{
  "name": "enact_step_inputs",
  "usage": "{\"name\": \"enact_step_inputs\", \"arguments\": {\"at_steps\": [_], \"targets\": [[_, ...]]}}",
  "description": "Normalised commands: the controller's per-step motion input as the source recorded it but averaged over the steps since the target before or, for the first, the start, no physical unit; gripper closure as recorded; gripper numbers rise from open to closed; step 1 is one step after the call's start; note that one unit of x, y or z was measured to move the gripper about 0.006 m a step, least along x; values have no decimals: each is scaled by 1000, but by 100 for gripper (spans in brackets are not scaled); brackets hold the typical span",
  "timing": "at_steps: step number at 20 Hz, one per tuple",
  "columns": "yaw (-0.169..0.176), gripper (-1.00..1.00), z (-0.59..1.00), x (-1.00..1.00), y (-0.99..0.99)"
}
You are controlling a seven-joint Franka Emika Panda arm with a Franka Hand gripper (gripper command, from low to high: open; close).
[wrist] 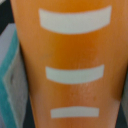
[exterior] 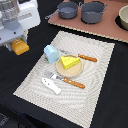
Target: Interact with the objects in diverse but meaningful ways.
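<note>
Two dark grey pots (exterior: 68, 9) stand side by side on a pinkish-brown board (exterior: 107, 29) at the far side of the black table (exterior: 117, 85); the second pot (exterior: 92, 11) is the larger, and neither shows any contents from this angle. A pale bowl (exterior: 123, 17) sits at the board's end toward the exterior view's right, cut off by the frame, its inside not readable. No writing or label can be made out anywhere.

On the striped placemat (exterior: 95, 82) a round wooden plate (exterior: 67, 70) carries the yellow holed cheese wedge (exterior: 70, 62), its thin end pointing toward the exterior view's right. The pale blue rounded-top block (exterior: 51, 53) stands just beside the plate, on the side toward the exterior view's left. Two orange-handled utensils lie on the mat: one (exterior: 86, 58) past the cheese, one (exterior: 70, 81) at the plate's near edge, both with their long axes running down toward the exterior view's right. The small white fish-shaped piece (exterior: 51, 85) lies near the mat's near edge, slanted the same way.

The gripper (exterior: 18, 42) hangs over the black table off the mat's corner, closed around the golden-brown scored bread loaf (exterior: 20, 47), which shows beneath the white body. In the wrist view the loaf (wrist: 72, 65) fills nearly the whole frame (three pale score marks cross it), its long axis running along the line of marks.
</note>
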Motion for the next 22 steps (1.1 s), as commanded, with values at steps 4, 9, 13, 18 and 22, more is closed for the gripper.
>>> {"name": "enact_step_inputs", "arguments": {"at_steps": [4, 9, 13, 18, 22], "targets": [[88, 100, -411, 11, -718], [56, 100, -460, -170, -375], [51, 100, -279, 92, -171], [27, 100, -169, 300, -70], [1, 100, -179, 362, -72]]}}
